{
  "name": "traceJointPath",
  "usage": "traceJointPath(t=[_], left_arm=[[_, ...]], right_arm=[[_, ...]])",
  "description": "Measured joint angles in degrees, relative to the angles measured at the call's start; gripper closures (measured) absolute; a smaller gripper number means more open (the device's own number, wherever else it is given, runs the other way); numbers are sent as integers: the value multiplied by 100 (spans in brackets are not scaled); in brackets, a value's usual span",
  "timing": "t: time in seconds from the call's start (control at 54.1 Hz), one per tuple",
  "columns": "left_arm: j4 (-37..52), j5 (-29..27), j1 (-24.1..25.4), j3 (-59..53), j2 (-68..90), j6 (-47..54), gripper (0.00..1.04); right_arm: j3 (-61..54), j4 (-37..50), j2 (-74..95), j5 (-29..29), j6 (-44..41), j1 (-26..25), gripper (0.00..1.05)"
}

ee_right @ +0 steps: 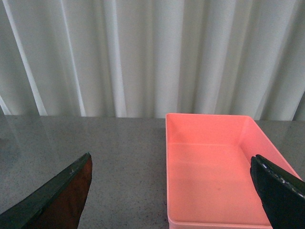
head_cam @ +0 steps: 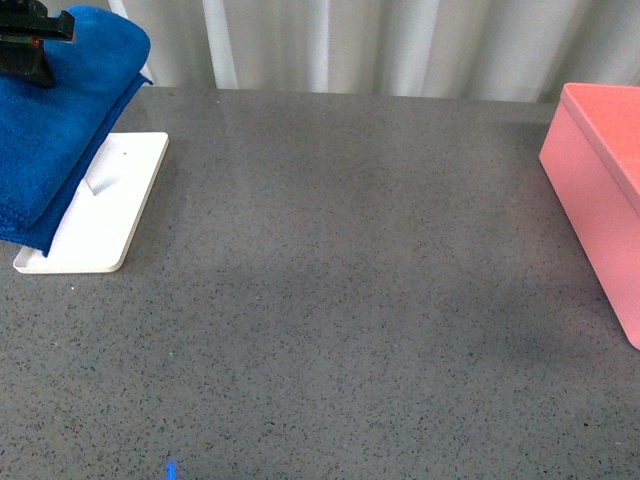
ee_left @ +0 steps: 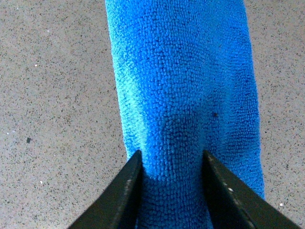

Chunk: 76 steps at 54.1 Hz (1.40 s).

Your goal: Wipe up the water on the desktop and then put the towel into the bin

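The towel (head_cam: 60, 120), bright blue and fluffy, hangs folded at the far left of the front view, over the white tray. My left gripper (head_cam: 35, 45) is closing on its top fold. In the left wrist view the towel (ee_left: 186, 86) fills the space between the two dark fingers of that gripper (ee_left: 172, 155), above the speckled desktop (ee_left: 57, 95). The salmon-pink bin (head_cam: 600, 190) stands at the right edge of the desktop (head_cam: 330, 280). My right gripper (ee_right: 170, 157) is open, and the bin (ee_right: 209, 171) lies ahead with nothing inside it. No water shows in any view.
A flat white tray base (head_cam: 100, 215) lies on the desktop at the left, partly under the hanging towel. White curtain folds (head_cam: 400, 45) close off the far edge of the desktop.
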Motion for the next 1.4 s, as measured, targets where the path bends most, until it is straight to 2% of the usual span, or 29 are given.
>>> traceJointPath(t=[0.092,0.166,0.24,0.554,0.665,0.905,1.016,1.182,1.256,1.404], left_arm=[[-2,0,0,-7,-13,-2,80],[-20,46,-9,-13,-87,-13,95],[-72,105,-11,-13,-153,-35,101],[-164,1049,-90,-13,-1266,-540,101],[-55,1578,-166,-109,-1941,-839,101],[673,2647,-356,-1049,-3110,-1792,101],[1473,3027,-619,-1862,-3589,-2415,101],[2247,3042,-1263,-2734,-3875,-2782,101],[2288,2796,-1473,-2804,-3729,-2785,101],[2295,2684,-1565,-2859,-3543,-2782,101]], right_arm=[[0,0,0,0,0,0,7],[0,0,0,0,0,0,7],[0,0,0,0,0,0,7],[0,0,0,0,2,0,7],[0,0,0,0,0,0,7],[0,0,0,0,0,0,7],[0,0,0,0,0,0,7],[0,0,0,0,2,0,7],[0,0,0,0,0,0,7],[0,0,0,0,0,0,7]])
